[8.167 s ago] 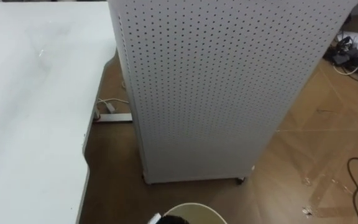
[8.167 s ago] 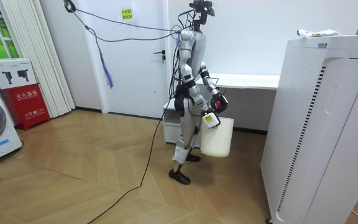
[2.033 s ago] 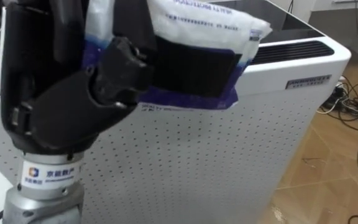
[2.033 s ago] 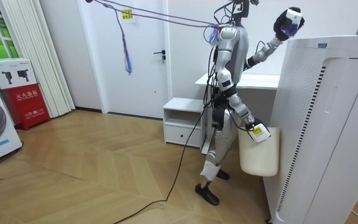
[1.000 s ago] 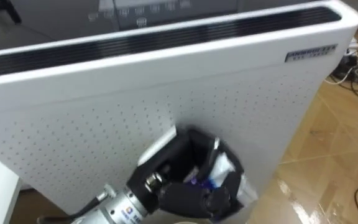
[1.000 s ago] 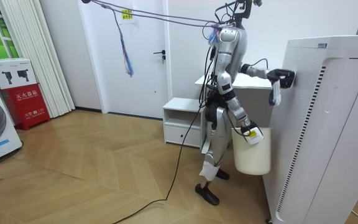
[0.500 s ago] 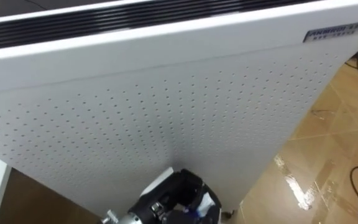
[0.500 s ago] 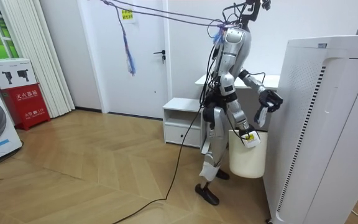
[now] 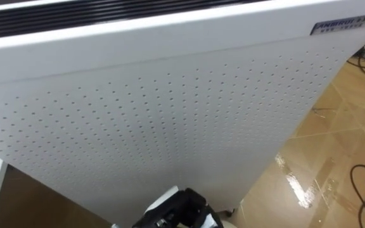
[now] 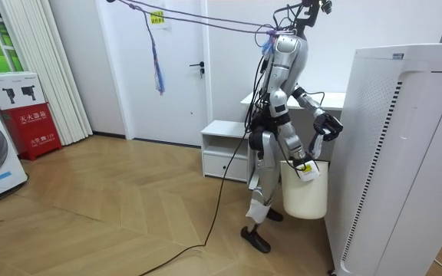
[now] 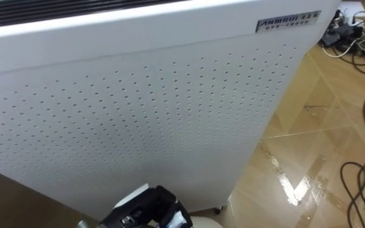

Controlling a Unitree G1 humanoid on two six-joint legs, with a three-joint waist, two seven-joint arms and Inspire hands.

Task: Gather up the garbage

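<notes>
Your left hand (image 9: 173, 212) sits low before the perforated unit (image 9: 170, 107). Its fingers are curled round the packet (image 11: 175, 220), and just a blue-and-white corner peeks out. In the room view it hangs above the bin (image 10: 305, 195), which your right hand (image 10: 301, 162) grips by the rim. The packet looks like light, soft, slick film that could slip, so I'd pinch it across its middle. The unit's nameplate (image 9: 341, 26) carries print, left unread here.
</notes>
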